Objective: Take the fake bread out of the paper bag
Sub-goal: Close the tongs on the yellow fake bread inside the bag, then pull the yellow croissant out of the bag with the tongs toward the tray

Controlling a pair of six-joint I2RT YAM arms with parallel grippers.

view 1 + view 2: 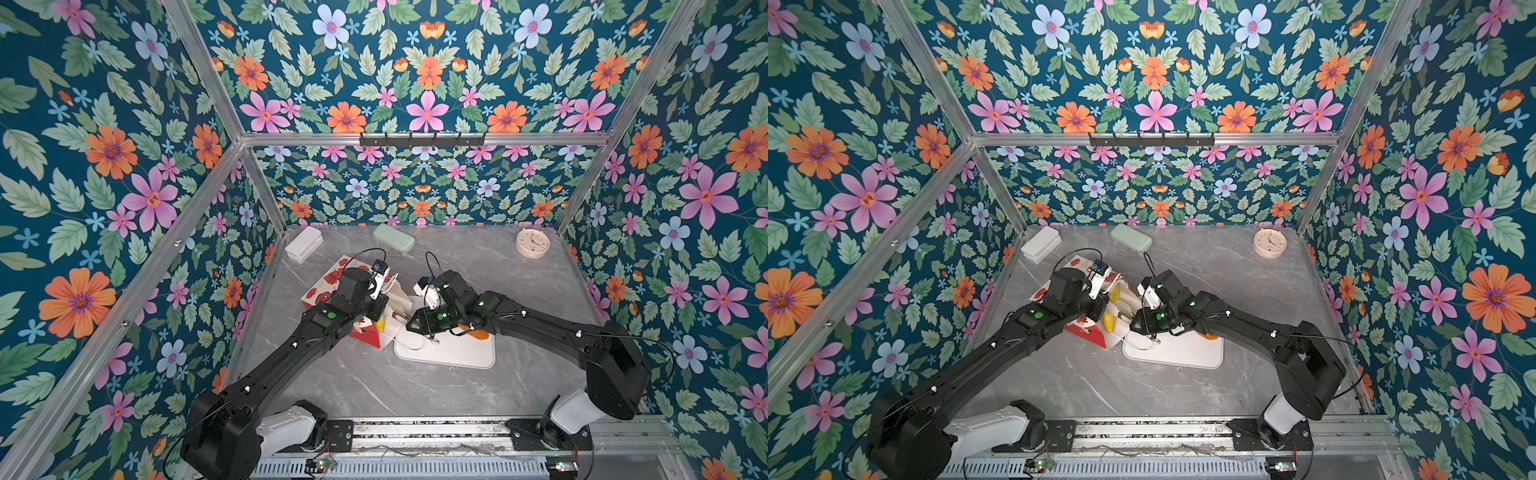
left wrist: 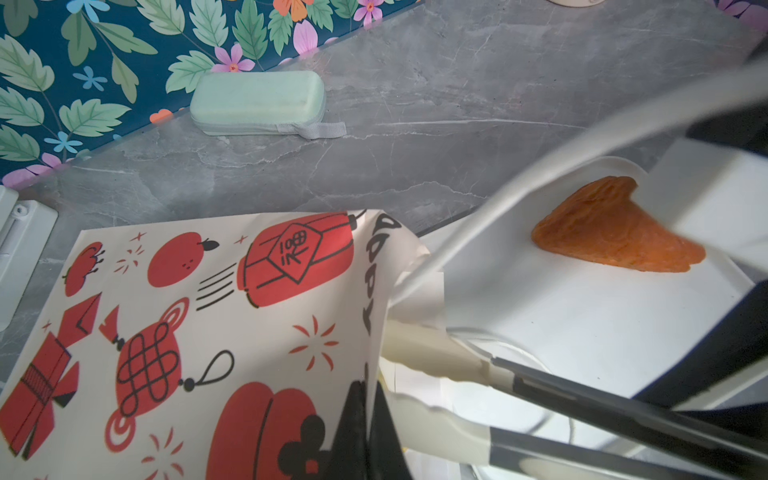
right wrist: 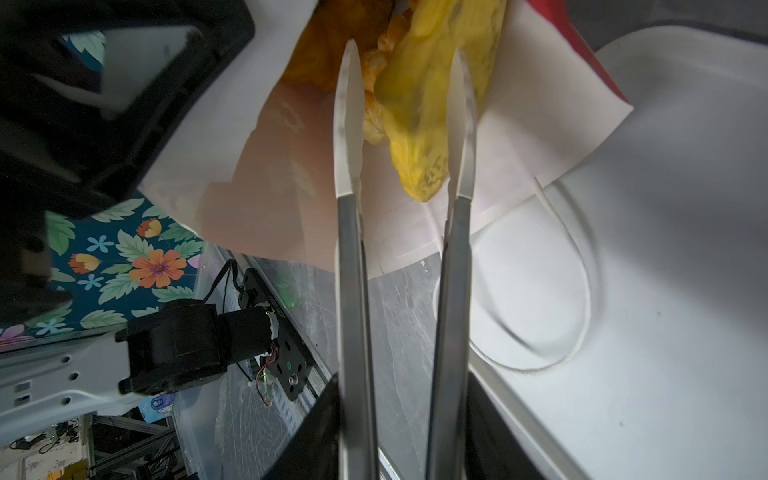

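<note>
Bench (image 1: 415, 386): grey, marble-veined, carrying the tray, case, box and clock.
Tray (image 1: 457, 355): white, flat, round-cornered, near mid-bench.
Tongs (image 3: 352, 291): two metal arms with white tips, tips apart.
Case (image 1: 393, 237): mint green, zipped, grey loop at one end, close to the rear wall.
Box (image 1: 304, 245): white, rectangular, rear left corner.
Clock (image 1: 532, 243): round, cream, face up, rear right corner.
Hook rail (image 1: 422, 139): black, on the rear crossbar.
Walls (image 1: 124, 166): floral paper on a teal ground.
</note>
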